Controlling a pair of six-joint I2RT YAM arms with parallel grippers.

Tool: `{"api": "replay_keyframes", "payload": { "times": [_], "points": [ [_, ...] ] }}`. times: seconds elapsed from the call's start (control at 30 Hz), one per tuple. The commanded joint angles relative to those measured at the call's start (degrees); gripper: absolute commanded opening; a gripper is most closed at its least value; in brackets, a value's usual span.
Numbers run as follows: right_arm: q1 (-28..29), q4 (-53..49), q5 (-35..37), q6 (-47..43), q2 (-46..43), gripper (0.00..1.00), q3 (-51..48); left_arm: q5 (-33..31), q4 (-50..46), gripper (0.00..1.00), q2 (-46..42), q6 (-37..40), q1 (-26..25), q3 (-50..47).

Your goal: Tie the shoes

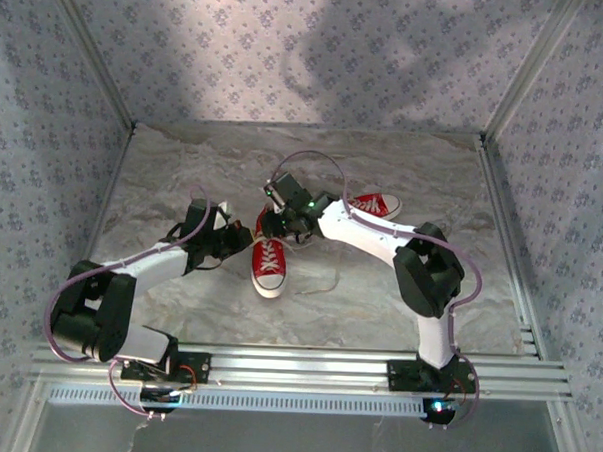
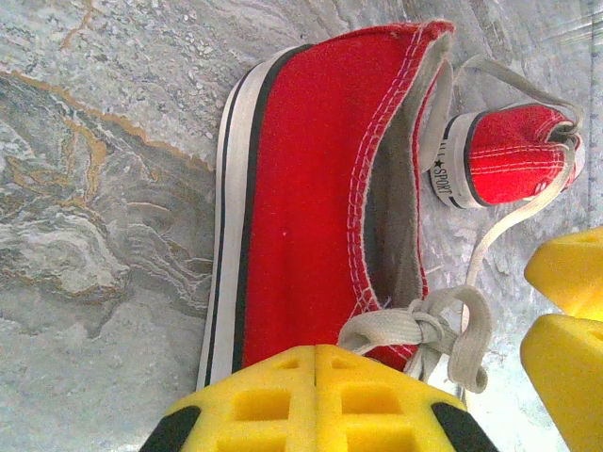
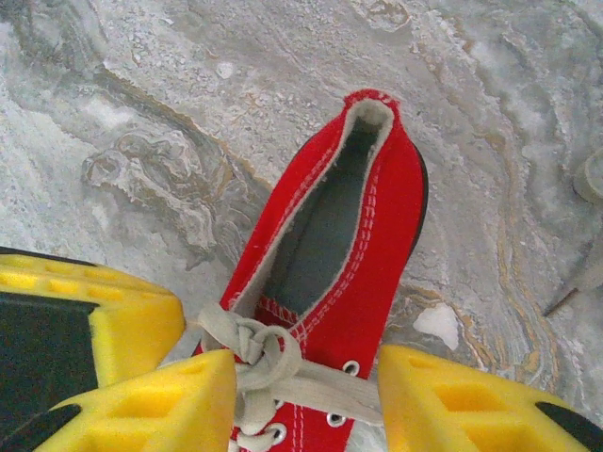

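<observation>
The left gripper (image 2: 316, 377) is seen with its yellow fingers (image 2: 254, 405) pressed flat together, so that no gap is left between them. A white lace (image 2: 363, 328) is met right at their tips; whether it is nipped there cannot be told. Just beyond the tips the near shoe (image 2: 301, 188) is stood on its sole on the marbled table (image 2: 104, 235). Its laced front is turned toward the fingers and its heel is pointed away from them. The knot (image 2: 415, 330) is found just to the right of the tips.

The right gripper (image 3: 306, 372) is held over the same shoe with its fingers (image 3: 471, 405) parted to a middling width. The shoe's laced throat is straddled by them and nothing is seen to be pinched. The knot is pressed against the inner side of its left finger, and a flat band of lace is stretched across the gap toward the right finger. The open mouth and heel of the shoe are laid out straight ahead of the fingertips.

The far shoe (image 1: 374, 204) is set well apart from both pairs of fingers, farther to the right, and is partly covered by the right arm.
</observation>
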Motion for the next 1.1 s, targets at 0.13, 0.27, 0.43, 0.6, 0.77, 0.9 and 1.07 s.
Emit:
{"api": "replay_keyframes", "payload": {
  "times": [0.13, 0.27, 0.43, 0.6, 0.77, 0.9, 1.07],
  "points": [
    [0.91, -4.57, -1.01, -1.54, 3.84, 0.47, 5.47, 1.10, 0.16, 0.00, -0.97, 0.89, -0.27, 0.78],
    [1.04, -7.19, 0.42, -1.56, 5.71, 0.45, 7.80, 1.10, 0.25, 0.00, -1.02, 0.83, -0.31, 0.61],
    [1.21, -8.23, 1.42, -1.63, 6.28, 0.35, 8.85, 1.10, 0.25, 0.00, -1.03, 0.85, -0.20, 0.61],
    [1.30, -8.19, 2.00, -1.55, 5.86, 0.20, 8.52, 1.01, 0.25, 0.00, -0.95, 0.89, -0.24, 0.61],
    [1.22, -7.52, 2.28, -1.43, 5.17, 0.09, 7.65, 0.84, 0.06, 0.00, -1.06, 0.83, -0.19, 0.60],
    [1.13, -6.96, 1.84, -1.40, 4.71, 0.15, 7.27, 0.83, 0.14, 0.00, -1.05, 0.84, -0.19, 0.54],
    [1.28, -6.77, 0.00, -1.62, 5.71, 0.38, 7.84, 0.92, 0.25, 0.00, -1.00, 0.81, -0.20, 0.60]
  ]
}}
